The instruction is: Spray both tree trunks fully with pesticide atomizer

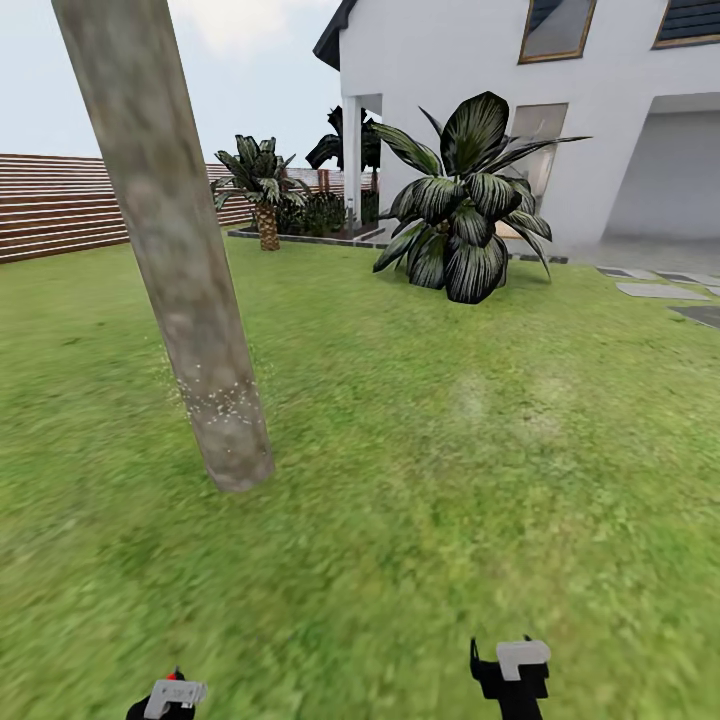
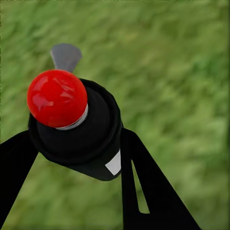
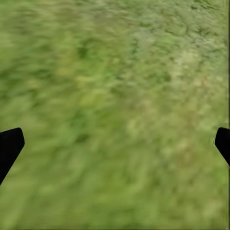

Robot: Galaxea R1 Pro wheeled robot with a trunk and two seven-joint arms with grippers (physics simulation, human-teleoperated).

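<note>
A thick pale grey-beige tree trunk [image 1: 190,290] leans up out of the grass floor [image 1: 420,470] at the left, some way ahead of both arms. White speckles dot its lower part and the air beside it. My left gripper [image 1: 172,698] sits at the bottom edge, shut on the pesticide atomizer [image 1: 177,679]. In the left wrist view the atomizer [image 2: 79,134] is a dark cylinder with a red knob and a grey nozzle tip, held between the black fingers [image 2: 143,187] of the left gripper [image 2: 79,160]. My right gripper [image 1: 512,668] [image 3: 115,143] is open over bare grass, holding nothing.
A large dark broad-leaf plant [image 1: 465,205] stands ahead to the right in front of a white house [image 1: 600,120]. A short palm [image 1: 262,190] and a brown slat fence [image 1: 50,205] lie at the back left. Grey stepping stones [image 1: 655,290] lie at the far right.
</note>
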